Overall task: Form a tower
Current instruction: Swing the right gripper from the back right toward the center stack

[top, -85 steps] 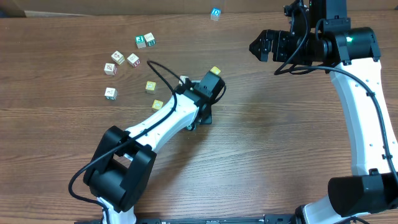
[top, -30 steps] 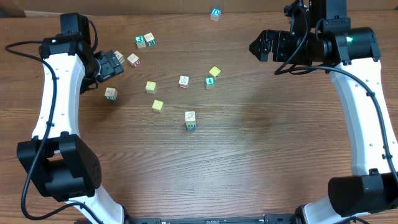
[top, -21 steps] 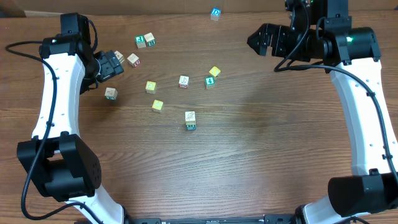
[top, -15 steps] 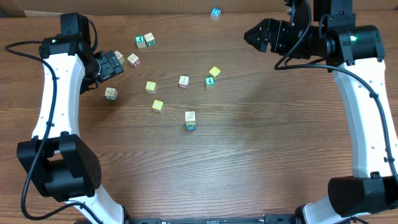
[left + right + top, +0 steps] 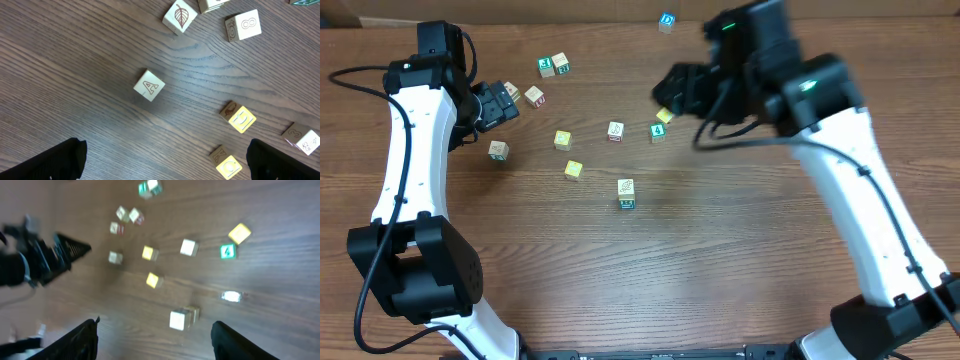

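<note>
The tower (image 5: 626, 193) is a white pictured cube sitting on a teal one, near the middle of the table. In the blurred right wrist view the tower (image 5: 182, 318) lies ahead, between the finger lines. My right gripper (image 5: 670, 93) hovers above and to the right of it, over a yellow cube (image 5: 665, 116), with its jaws apart and nothing between them; it shows as my right gripper (image 5: 155, 345). At the far left my left gripper (image 5: 496, 103) stands open and empty, away from the tower. In its own view my left gripper (image 5: 165, 165) hangs over loose cubes.
Loose cubes are scattered behind the tower: two yellow ones (image 5: 563, 139) (image 5: 574, 170), a white one (image 5: 615, 131), a teal one (image 5: 658, 131). A cluster of white cubes (image 5: 534, 96) lies by the left gripper. A blue cube (image 5: 666, 20) sits at the far edge.
My right arm has swung left from the far right toward the cubes, its jaws narrowing somewhat. My left arm, over the middle at first, withdrew to the far left and has held still since.
</note>
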`<action>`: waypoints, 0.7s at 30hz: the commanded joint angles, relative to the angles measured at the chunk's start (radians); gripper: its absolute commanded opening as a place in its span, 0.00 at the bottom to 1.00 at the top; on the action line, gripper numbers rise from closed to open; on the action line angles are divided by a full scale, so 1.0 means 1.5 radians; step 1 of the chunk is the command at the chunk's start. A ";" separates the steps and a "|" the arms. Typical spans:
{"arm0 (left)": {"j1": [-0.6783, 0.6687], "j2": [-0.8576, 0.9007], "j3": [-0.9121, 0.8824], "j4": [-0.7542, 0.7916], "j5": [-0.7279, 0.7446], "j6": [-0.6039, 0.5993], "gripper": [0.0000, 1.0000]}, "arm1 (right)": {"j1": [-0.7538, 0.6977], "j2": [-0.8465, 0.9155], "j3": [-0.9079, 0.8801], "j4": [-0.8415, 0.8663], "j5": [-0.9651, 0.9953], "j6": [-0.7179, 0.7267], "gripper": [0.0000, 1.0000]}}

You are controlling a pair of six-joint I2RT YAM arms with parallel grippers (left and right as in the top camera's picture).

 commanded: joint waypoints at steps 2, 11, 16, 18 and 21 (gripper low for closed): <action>-0.001 -0.015 0.012 0.001 0.005 0.010 0.99 | 0.074 -0.001 0.017 -0.012 0.185 0.028 0.75; -0.001 -0.015 0.012 0.001 0.005 0.010 1.00 | 0.124 0.069 0.014 -0.062 0.226 0.028 0.76; -0.001 -0.015 0.012 0.000 0.005 0.010 0.99 | 0.131 0.120 0.005 -0.077 0.215 0.031 0.75; -0.001 -0.015 0.012 0.000 0.005 0.010 0.99 | 0.137 0.139 0.005 -0.073 0.198 0.031 0.75; -0.001 -0.015 0.012 0.001 0.005 0.010 1.00 | 0.151 0.164 0.005 -0.063 0.195 0.036 0.74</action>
